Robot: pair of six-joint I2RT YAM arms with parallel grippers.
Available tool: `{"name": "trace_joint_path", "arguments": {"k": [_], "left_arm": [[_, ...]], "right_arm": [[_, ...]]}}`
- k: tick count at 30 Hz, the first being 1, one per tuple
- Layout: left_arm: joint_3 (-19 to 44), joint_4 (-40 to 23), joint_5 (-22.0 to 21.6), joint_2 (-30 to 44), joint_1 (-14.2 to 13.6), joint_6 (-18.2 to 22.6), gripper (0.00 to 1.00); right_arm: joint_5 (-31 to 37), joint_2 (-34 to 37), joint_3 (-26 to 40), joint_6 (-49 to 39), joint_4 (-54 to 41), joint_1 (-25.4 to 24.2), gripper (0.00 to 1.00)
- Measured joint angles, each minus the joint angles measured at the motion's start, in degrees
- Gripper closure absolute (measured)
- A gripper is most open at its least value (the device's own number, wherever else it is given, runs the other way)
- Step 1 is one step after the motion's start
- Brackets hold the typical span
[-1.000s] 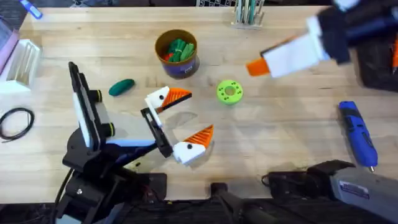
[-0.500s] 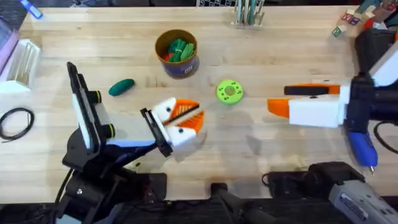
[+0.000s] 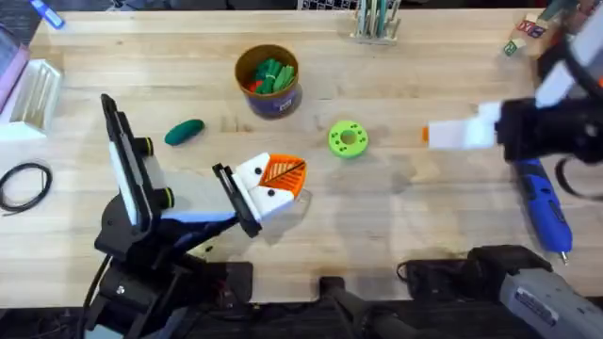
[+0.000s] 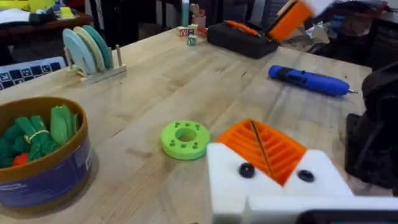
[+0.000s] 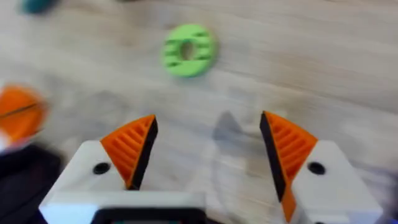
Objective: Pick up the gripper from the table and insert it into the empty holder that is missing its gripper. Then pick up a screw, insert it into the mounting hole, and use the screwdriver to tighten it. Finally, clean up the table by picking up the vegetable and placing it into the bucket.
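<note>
Vegetable [image 3: 184, 132] on table [image 3: 424, 217]; left claw [image 3: 280, 181] closed, right claw [image 5: 208, 149] wide, empty.

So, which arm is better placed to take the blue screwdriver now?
Right. The right gripper hangs open over the right side of the table, close beside the screwdriver. The left gripper is shut near the middle, on the left side of the green disc.
</note>
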Motion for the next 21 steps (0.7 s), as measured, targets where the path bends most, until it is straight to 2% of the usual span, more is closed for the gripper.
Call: {"name": "trace_joint_path", "arguments": {"k": [7,11,16,21], "left_arm": [[0.00,-0.02,0.00,0.00,0.00,0.01,0.991],[0.00,-0.02,0.00,0.00,0.00,-0.01,0.991],[0.00,-0.02,0.00,0.00,0.00,-0.01,0.992],[0.00,-0.02,0.00,0.00,0.00,-0.01,0.992]], "right_arm": [[24.54,12.98,-0.01,1.81,9.36,-6.85,0.010],[33.50,18.65,-0.01,-0.41,13.46,-10.58,0.010],[33.02,25.43,-0.01,-6.45,13.86,-16.80,0.010],[29.39,28.52,-0.20,-10.52,7.46,-24.91,0.010]]}}
